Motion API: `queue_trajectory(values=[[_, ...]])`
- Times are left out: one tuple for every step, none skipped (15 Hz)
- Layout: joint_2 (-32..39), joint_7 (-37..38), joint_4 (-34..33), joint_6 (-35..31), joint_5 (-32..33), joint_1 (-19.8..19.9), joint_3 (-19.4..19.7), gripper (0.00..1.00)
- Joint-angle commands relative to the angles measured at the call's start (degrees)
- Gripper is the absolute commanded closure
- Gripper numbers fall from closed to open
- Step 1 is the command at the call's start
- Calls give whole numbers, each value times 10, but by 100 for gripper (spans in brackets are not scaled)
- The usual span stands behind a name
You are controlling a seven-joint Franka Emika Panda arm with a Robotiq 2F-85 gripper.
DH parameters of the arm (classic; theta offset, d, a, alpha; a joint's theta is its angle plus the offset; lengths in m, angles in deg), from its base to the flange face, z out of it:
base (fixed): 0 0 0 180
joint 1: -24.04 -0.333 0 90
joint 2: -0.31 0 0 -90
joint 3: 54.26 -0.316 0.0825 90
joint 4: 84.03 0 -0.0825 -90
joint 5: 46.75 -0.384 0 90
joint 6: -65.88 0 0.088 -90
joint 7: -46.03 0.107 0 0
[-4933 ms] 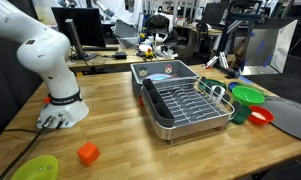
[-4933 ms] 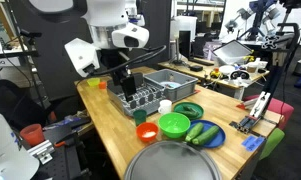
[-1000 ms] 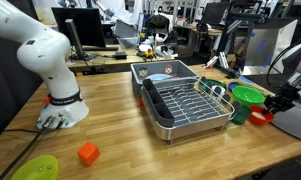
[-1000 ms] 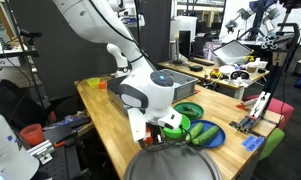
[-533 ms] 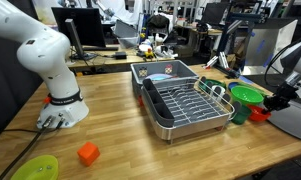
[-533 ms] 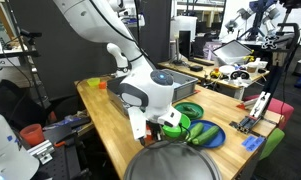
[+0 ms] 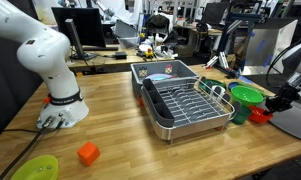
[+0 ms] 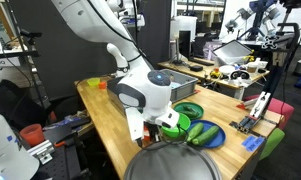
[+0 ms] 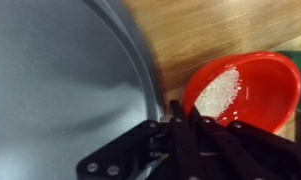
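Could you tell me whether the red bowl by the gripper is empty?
Not empty: the red bowl holds a small heap of white grains, seen in the wrist view.

In an exterior view the table is seen from slightly above at mid-distance, with the green bowl at 3 o'clock. That green bowl is shared with an exterior view set to the side. The red bowl is viewed closely from above in the wrist view.

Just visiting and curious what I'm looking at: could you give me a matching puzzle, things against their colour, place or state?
Things:
1 hand
2 bowl holding white grains
3 block
4 dish rack

Descriptions:
a grey metal
b red
c shut on a rim
d on bare wood, near a lime plate

Pairs: 1c, 2b, 3d, 4a.
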Motion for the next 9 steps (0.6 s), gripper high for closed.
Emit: queue_trajectory(values=[[-39, -25, 54, -32, -6, 22, -13, 98], [-49, -29, 68, -42, -9, 25, -13, 98], [-62, -30, 82, -49, -12, 28, -12, 98], [-72, -25, 94, -59, -11, 28, -9, 98], [-84, -3, 106, -73, 0, 20, 1, 98], [-96, 8, 114, -78, -3, 9, 12, 98], [-106, 35, 123, -89, 15, -3, 25, 98], [-116, 51, 127, -90, 24, -7, 31, 98], [-125, 74, 129, -88, 38, -13, 40, 98]])
